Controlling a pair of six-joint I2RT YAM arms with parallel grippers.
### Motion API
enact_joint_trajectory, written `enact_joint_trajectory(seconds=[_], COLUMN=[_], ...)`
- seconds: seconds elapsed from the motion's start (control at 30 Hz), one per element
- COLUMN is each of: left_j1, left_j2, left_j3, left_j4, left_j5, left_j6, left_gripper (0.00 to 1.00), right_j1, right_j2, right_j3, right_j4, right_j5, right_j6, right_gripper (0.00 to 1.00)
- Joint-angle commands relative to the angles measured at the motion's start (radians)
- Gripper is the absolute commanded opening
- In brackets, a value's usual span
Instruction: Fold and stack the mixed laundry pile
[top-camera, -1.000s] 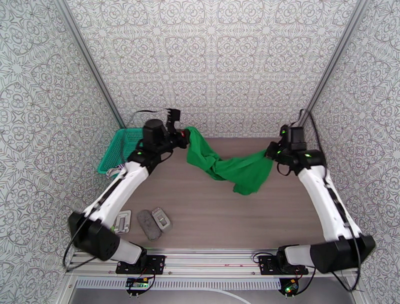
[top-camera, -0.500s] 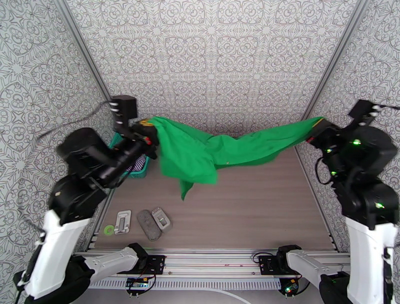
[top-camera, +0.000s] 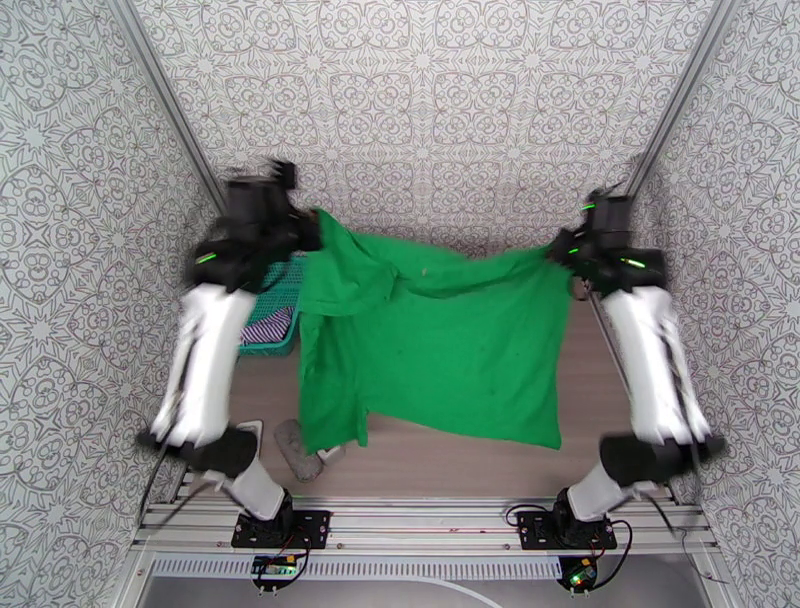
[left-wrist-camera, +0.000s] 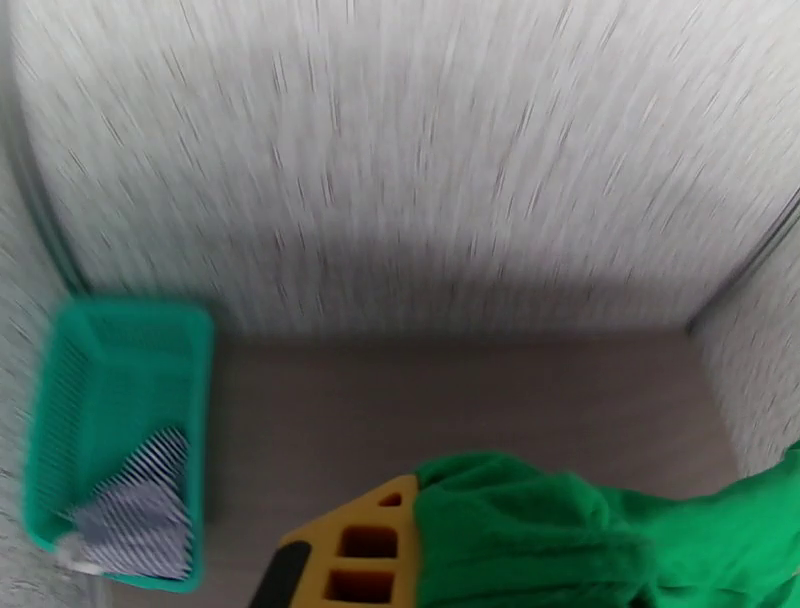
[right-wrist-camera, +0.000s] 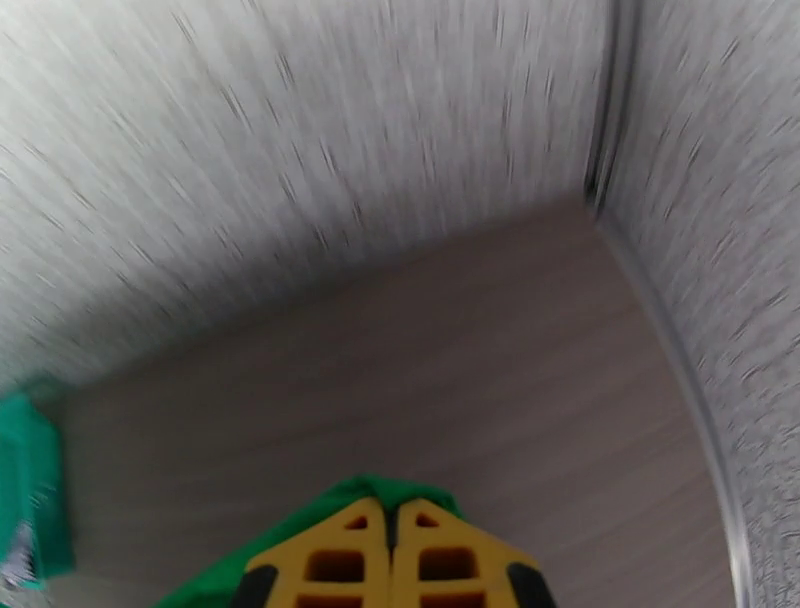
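You had the plain bright green cloth shirt (top-camera: 440, 350) spread wide between both arms, just beside the teal plastic mesh basket (left-wrist-camera: 50, 420), with one top corner raised over the basket's far end. The left fingers (left-wrist-camera: 365, 545) were pinched narrow on that corner, green fabric bunched against the yellow pad. The right fingers (right-wrist-camera: 335, 560) were pressed together on the other top corner, well away from the basket, with cloth showing beneath them. From that taut top edge the shirt fell toward the near side of the brown wood-grain desk (top-camera: 450, 465). I could not tell whether its lower edge touched the desk. The navy-and-white striped sleeveless top (left-wrist-camera: 140, 505) lay crumpled inside the basket, at its near end.

The shirt looked light and limp: it sagged in the middle and one lower corner hung down as an open flap on the basket side. A shoulder end and a hem corner seemed a workable hold, since they let the weight hang it flat. A thin pinch could slip if you pulled the arms too far apart. For the striped top, I would take a raised fold clear of the mesh, which might snag the fingers.
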Motion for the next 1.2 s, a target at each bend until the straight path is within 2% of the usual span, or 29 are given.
enact_joint_trajectory(seconds=[0.0,0.03,0.07,0.1,0.13,0.2,0.3,0.47,0.63,0.77,0.83,1.0,1.17], left_j1=[0.011,0.013,0.015,0.018,0.019,0.023,0.026,0.039,0.05,0.072,0.092,0.095,0.071], left_j2=[0.188,0.246,0.307,0.366,0.393,0.419,0.363,0.06,-0.214,-0.314,-0.324,-0.278,-0.2], left_j3=[-0.049,-0.03,0.015,0.059,0.081,0.104,0.032,-0.434,-0.87,-1.081,-1.133,-1.15,-1.124], left_j4=[0.064,0.078,0.062,0.04,0.031,0.003,-0.061,0.008,0.107,0.18,0.217,0.253,0.258], left_j5=[0.153,0.152,0.148,0.138,0.129,0.121,0.046,-0.031,0.048,0.095,0.134,0.154,0.13], left_j6=[-0.046,-0.061,-0.074,-0.084,-0.089,-0.091,-0.079,-0.112,-0.181,-0.22,-0.232,-0.232,-0.246], left_gripper=[0.34,0.47,0.54,0.66,0.74,0.77,0.87,0.89,0.85,0.85,0.85,0.85,0.84], right_j1=[-0.016,-0.02,-0.028,-0.036,-0.043,-0.052,-0.057,-0.073,-0.089,-0.12,-0.124,-0.125,-0.124], right_j2=[0.12,0.174,0.233,0.294,0.34,0.381,0.315,0.104,-0.115,-0.224,-0.251,-0.291,-0.269], right_j3=[-0.105,-0.108,-0.088,-0.047,0.0,0.046,-0.032,-0.292,-0.599,-0.798,-0.87,-1.007,-1.087], right_j4=[0.192,0.233,0.246,0.223,0.175,0.101,0.091,0.046,0.008,-0.013,-0.018,0.018,0.13], right_j5=[-0.08,-0.078,-0.095,-0.123,-0.138,-0.162,-0.162,-0.19,-0.249,-0.328,-0.346,-0.375,-0.445], right_j6=[-0.016,-0.017,-0.025,-0.026,-0.021,-0.018,-0.021,-0.014,0.007,0.039,0.05,0.129,0.186], right_gripper=[0.0,0.18,0.36,0.46,0.51,0.58,0.66,0.68,0.67,0.63,0.6,0.52,0.46])
